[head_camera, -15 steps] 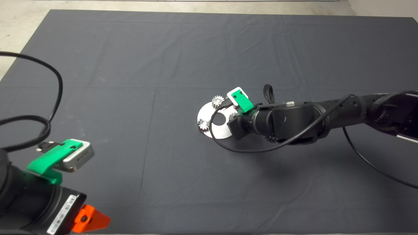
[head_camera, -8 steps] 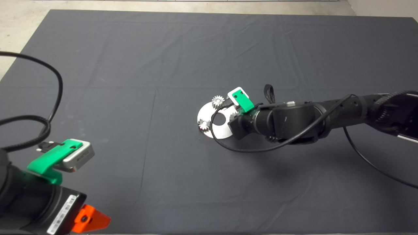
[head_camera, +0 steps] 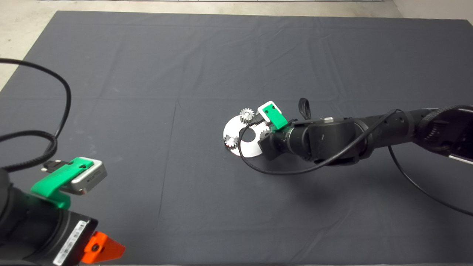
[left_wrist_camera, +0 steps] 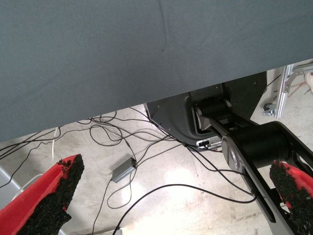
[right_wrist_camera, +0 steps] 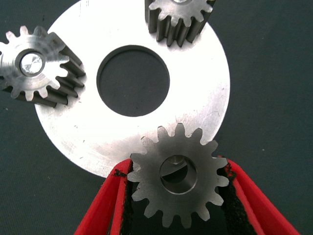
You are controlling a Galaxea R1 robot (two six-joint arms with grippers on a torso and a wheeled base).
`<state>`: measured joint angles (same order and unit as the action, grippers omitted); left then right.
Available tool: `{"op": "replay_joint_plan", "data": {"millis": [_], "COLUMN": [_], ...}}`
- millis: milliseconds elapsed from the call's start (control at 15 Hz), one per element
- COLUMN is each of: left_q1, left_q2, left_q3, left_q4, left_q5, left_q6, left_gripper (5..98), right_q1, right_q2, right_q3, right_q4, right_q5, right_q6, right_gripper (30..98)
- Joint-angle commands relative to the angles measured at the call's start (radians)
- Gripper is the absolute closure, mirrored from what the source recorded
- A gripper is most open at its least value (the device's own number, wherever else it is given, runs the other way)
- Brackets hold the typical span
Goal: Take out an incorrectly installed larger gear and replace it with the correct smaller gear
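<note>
My right gripper is shut on the smaller gear, a grey straight-toothed spur gear, one red finger on each side. The gear sits over the rim of a round steel plate, and a pin shows through its centre hole. Two matching small gears stand on pins on the plate. In the head view the right arm reaches in over the plate and partly hides the held gear. The larger gear is out of view. My left gripper is parked at the lower left, open and empty.
The plate has a large centre hole. The two other gears show in the head view. A black cable loops from the right wrist over the plate. The left wrist view shows the mat's edge and floor cables beyond.
The right wrist has shifted slightly toward the near side of the mat and a little lower over the plate. The left arm has not moved.
</note>
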<state>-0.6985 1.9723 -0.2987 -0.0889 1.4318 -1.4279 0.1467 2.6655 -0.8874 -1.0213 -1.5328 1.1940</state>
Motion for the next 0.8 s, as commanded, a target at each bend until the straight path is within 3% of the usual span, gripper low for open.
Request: {"op": "replay_joint_plan", "data": {"millis": [0, 733], "left_q1": [-0.009, -0.008], "left_q2": [0.001, 0.021], "left_q3": [0.015, 0.014], "left_q4": [-0.009, -0.008], "left_q5": [-0.001, -0.004], "left_q6": [0.003, 0.003], "left_gripper": [6.0, 6.0], "right_q1": [0.018, 0.008], "right_q2": [0.000, -0.009], "right_q3": [0.006, 0.006], "right_q4": [-0.023, -0.026], "right_q5": [-0.024, -0.026], "right_q6": [-0.002, -0.004], "right_gripper": [89.2, 89.2]}}
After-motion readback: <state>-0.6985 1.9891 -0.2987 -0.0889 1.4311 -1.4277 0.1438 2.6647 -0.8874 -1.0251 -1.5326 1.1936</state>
